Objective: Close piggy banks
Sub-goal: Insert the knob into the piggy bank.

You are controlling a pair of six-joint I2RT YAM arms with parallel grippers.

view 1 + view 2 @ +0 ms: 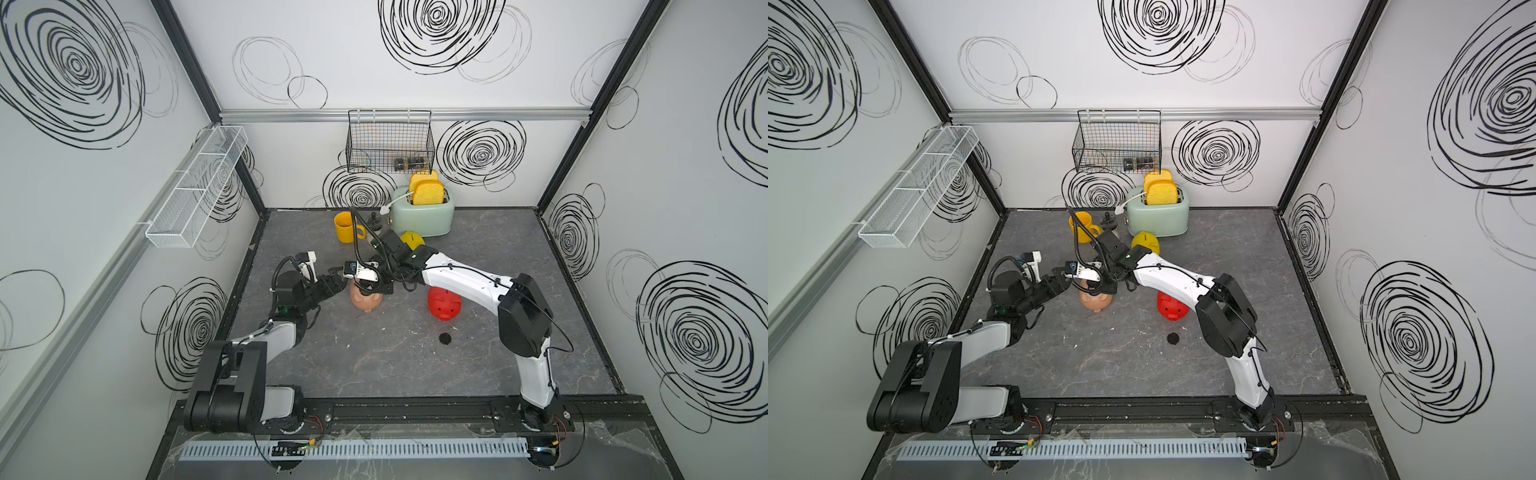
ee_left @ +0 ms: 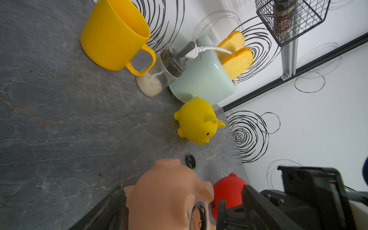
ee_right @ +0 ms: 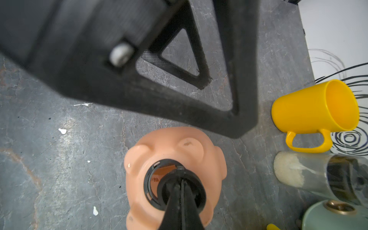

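Note:
The pale pink piggy bank (image 1: 365, 300) (image 1: 1096, 302) lies belly up mid-table, its round belly hole (image 3: 152, 182) facing up. My right gripper (image 3: 181, 179) is shut on a small black round plug (image 3: 200, 189), which overlaps that hole off-centre. My left gripper (image 2: 183, 189) is open beside the pink piggy bank (image 2: 165, 195): neither finger (image 2: 107, 211) touches it. The red piggy bank (image 1: 444, 305) (image 2: 229, 189) lies just right of it, under my right arm. Farther back, the yellow piggy bank (image 1: 412, 240) (image 2: 197, 121) stands before the toaster.
One loose black plug (image 1: 444, 338) lies in front of the red piggy bank, and a plug (image 2: 190, 161) lies between the pink and yellow ones. At the back stand a yellow mug (image 1: 345, 226), a glass grinder (image 1: 376, 224) and a mint toaster (image 1: 424, 216). A wire basket (image 1: 388, 141) hangs on the rear wall.

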